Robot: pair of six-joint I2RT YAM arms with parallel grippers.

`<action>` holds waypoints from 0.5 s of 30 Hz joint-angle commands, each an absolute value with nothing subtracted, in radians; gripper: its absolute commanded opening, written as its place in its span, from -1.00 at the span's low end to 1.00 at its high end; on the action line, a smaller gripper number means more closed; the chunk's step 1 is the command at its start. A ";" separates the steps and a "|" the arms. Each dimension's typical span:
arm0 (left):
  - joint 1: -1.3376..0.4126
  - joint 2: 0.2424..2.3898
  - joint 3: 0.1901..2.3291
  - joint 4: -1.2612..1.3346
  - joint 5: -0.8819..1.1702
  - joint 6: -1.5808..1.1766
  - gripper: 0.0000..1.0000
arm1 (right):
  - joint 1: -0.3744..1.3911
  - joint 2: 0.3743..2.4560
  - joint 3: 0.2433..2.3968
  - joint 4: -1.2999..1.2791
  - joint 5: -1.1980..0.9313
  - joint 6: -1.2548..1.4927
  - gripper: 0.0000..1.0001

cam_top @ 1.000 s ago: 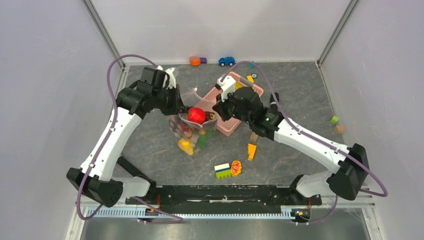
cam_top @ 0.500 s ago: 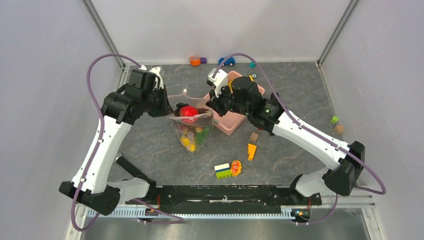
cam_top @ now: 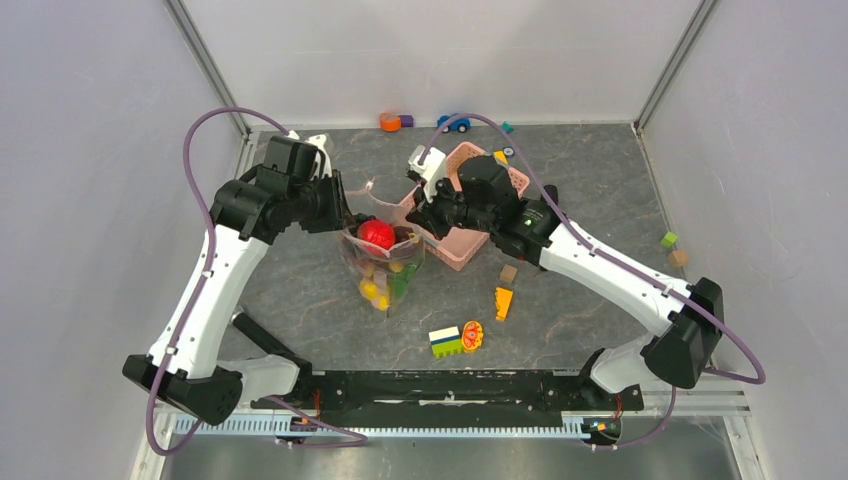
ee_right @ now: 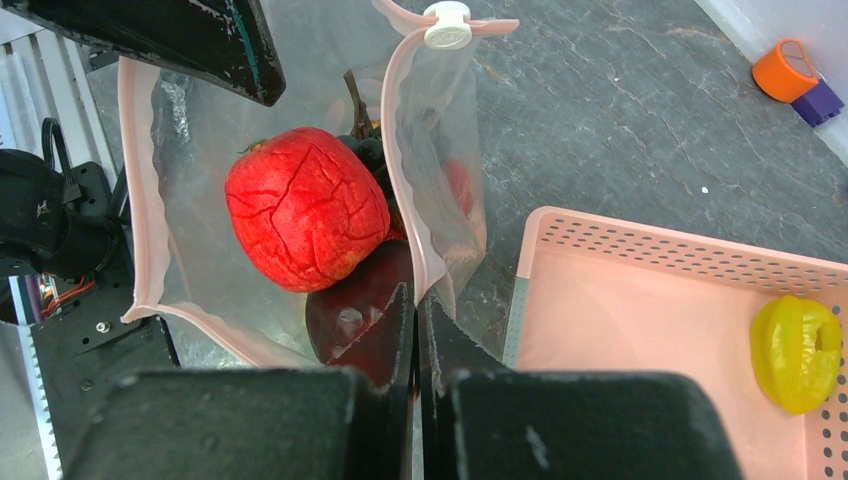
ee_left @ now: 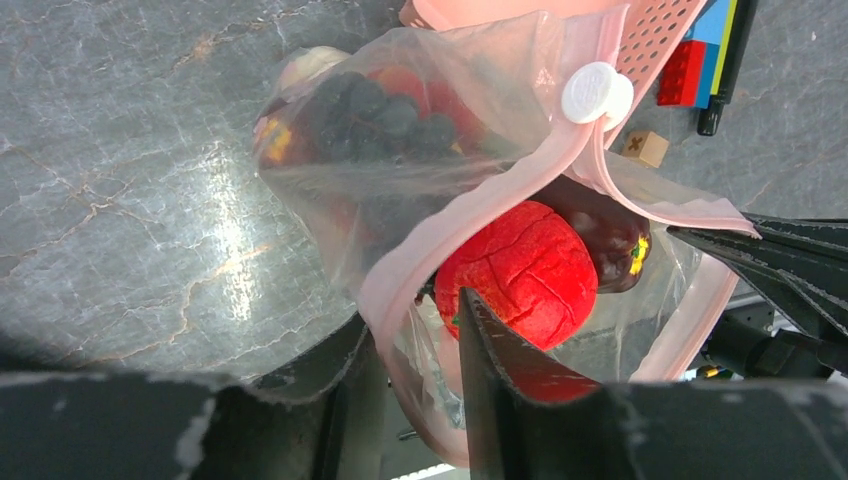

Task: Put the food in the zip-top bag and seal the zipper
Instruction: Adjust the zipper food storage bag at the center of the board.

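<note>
The grey counter (cam_top: 600, 180) carried everything, with both arms bent inward over its middle. The pink basket (cam_top: 455, 250) sat toward the back, just right of the bag (cam_top: 385, 270). The bag was held between the two hands with its mouth gaping upward.

The left hand (ee_left: 412, 312) pinched the bag's left rim, and the pink zipper (ee_left: 470, 215) strip ran between its fingers. The right hand (ee_right: 417, 297) had its fingers pressed almost together on the opposite rim, the side nearest the basket. The zipper was unsealed, its two strips spread apart.

A red fruit (ee_right: 305, 222) lay on top inside the open mouth, touching a dark apple (ee_right: 355, 305) beside it. Dark berries (ee_left: 375, 105) were bunched against the clear wall farther down, and yellow and green pieces (cam_top: 380, 288) showed near the bottom. A yellow bell pepper lay alone in the basket.

A striped block (cam_top: 445, 341) and an orange wedge (cam_top: 503, 302) lay loose on the counter, nearer the arm bases. The white slider (ee_left: 597, 92) sat at the far end of the zipper, where the two strips met.
</note>
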State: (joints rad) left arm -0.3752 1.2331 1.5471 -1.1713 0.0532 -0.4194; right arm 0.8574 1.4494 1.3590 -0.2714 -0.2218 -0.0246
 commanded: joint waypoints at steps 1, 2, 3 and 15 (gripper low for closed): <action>-0.369 1.217 1.533 -1.130 -0.031 -0.412 -0.22 | 0.856 1.404 1.340 -0.170 -0.231 -0.015 -1.00; -0.369 1.214 1.535 -1.133 -0.062 -0.416 -0.22 | 0.857 1.400 1.336 -0.170 -0.231 -0.018 -1.00; -0.369 1.212 1.537 -1.135 -0.077 -0.417 -0.22 | 0.856 1.397 1.331 -0.171 -0.230 -0.018 -1.00; -0.369 1.132 1.548 -1.115 -0.104 -0.438 -0.80 | 0.856 1.404 1.331 -0.190 -0.229 -0.032 -1.00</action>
